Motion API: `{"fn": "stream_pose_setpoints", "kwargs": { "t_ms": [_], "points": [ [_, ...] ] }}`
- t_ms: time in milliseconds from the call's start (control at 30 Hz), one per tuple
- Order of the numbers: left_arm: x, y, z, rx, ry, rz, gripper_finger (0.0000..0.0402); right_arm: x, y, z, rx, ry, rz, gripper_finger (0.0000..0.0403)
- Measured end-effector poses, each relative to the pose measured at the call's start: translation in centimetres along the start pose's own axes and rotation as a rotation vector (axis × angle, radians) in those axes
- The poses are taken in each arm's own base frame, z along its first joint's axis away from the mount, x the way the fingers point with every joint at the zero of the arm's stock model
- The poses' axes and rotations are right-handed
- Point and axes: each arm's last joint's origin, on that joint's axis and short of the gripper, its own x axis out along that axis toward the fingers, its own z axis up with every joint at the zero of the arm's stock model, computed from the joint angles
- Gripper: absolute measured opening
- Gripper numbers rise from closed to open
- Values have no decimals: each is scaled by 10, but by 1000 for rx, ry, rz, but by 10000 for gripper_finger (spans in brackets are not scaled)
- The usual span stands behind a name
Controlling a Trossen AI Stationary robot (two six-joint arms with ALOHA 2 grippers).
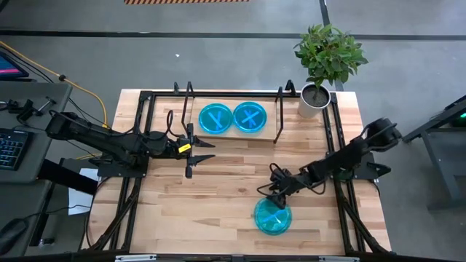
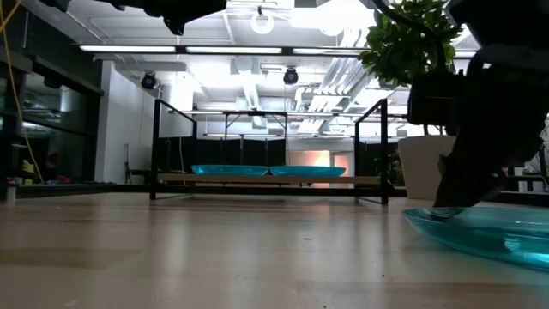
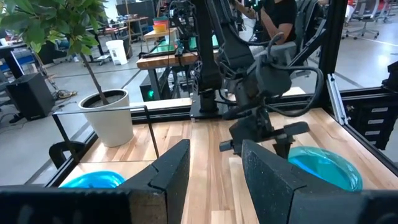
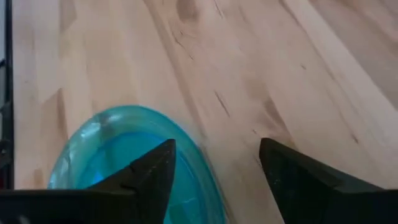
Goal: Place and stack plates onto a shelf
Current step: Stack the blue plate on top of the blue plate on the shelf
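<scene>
- Right claw hangs released at the rim of a plate lying on the desk
- Left claw waits released, near the shelf
- Two plates sit side by side on that shelf, well apart from the right claw

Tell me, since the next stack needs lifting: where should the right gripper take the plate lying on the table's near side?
Probably at the rim. The plate lies flat, so only its thin raised edge offers a pinch. The right gripper, open, already sits over the edge facing the shelf; come down there.
</scene>
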Motion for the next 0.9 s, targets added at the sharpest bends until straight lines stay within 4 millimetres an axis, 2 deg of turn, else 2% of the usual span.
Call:
{"fn": "stream_pose_setpoints", "kwargs": {
  "t_ms": [233,467,633,833,900],
  "points": [
    [0,0,0,0,0,0,138,13,8,-3,-79,-6,115,233],
    [0,0,0,0,0,0,138,16,13,-13,-155,34,149,192],
    [0,0,0,0,1,0,138,20,11,-18,-206,40,119,137],
    [0,0,0,0,1,0,138,27,6,-21,-257,43,83,24],
    [0,0,0,0,1,0,138,27,6,-20,-267,39,84,9]
  ]
}}
